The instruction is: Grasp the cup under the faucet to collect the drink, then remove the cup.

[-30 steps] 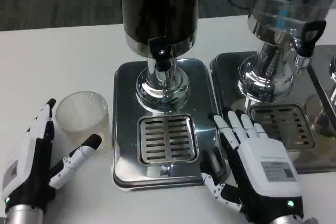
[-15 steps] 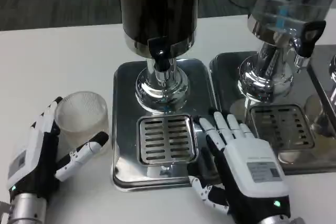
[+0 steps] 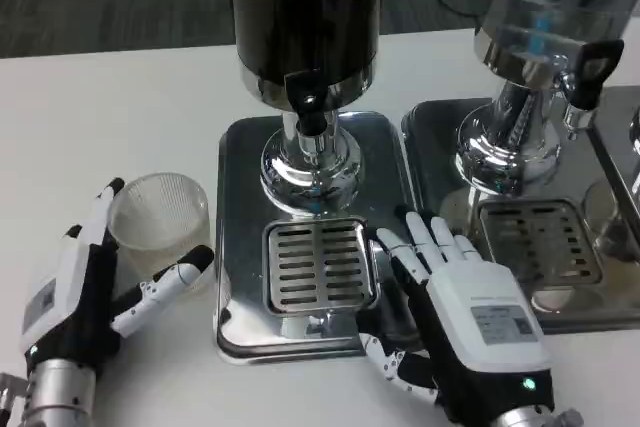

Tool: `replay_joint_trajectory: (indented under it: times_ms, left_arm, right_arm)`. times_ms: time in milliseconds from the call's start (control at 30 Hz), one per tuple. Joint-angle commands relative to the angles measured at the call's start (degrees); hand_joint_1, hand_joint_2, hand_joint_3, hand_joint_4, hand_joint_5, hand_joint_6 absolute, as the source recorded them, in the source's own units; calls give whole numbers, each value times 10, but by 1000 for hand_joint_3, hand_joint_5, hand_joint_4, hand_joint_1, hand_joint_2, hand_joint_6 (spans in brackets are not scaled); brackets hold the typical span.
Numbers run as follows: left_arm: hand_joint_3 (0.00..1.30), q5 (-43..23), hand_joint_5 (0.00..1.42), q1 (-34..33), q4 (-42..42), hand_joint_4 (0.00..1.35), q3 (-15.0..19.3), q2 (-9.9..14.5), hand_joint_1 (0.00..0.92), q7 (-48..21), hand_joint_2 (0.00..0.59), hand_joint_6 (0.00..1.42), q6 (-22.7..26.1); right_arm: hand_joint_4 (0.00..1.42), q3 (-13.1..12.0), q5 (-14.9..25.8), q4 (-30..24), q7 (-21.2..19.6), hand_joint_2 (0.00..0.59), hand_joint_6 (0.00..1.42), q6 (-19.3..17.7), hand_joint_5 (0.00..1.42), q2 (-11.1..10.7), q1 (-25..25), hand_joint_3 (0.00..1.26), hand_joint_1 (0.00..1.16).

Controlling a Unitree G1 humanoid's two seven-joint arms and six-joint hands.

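Up top, the dark drink dispenser (image 3: 305,17) is cut off by the frame's upper edge, so I see only its lower barrel, its black faucet (image 3: 308,99) and the chrome pedestal beneath. At two o'clock a second, clear dispenser (image 3: 545,7) is also cropped, and its steel base tray (image 3: 430,147) runs off the right edge. Whether anything is in the cup I cannot tell; its ribbed wall is translucent and pale.

I count two dispensers, two black faucets, two slotted drip grilles, one cup, and my two hands.

That plastic cup (image 3: 158,217) stands on the white table (image 3: 110,107) at about nine o'clock from the dark dispenser's drip grille (image 3: 318,265), just off the left edge of the steel tray (image 3: 235,197), not under the faucet.

My left hand (image 3: 80,292) lies at seven o'clock, palm turned toward the cup, fingers spread apart: the long ones reach up along the cup's left side, the thumb angles toward its near wall. They are right by it, though I cannot tell if they touch, and nothing is gripped.

My right hand (image 3: 465,312) rests at five o'clock, back upward, over the tray's right rim beside the grille, fingers extended toward eleven o'clock and slightly parted, holding nothing.
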Motion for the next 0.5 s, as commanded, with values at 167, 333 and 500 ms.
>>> replay_joint_trajectory:
  times_ms: [167,333,500]
  left_arm:
    - [0,4,163,-16,34,0,-9,-6,163,26,14,67,-4]
    - [0,4,193,-35,66,13,-15,-6,161,39,6,110,-22]
    - [45,5,283,-43,72,79,-20,-6,169,46,10,249,-37]
  right_arm:
    - [0,-3,1,-10,3,402,75,12,0,2,15,155,551]
    - [0,-4,0,-11,-4,395,79,16,0,3,18,160,556]
    - [0,-5,1,-18,-1,393,81,18,0,2,24,164,559]
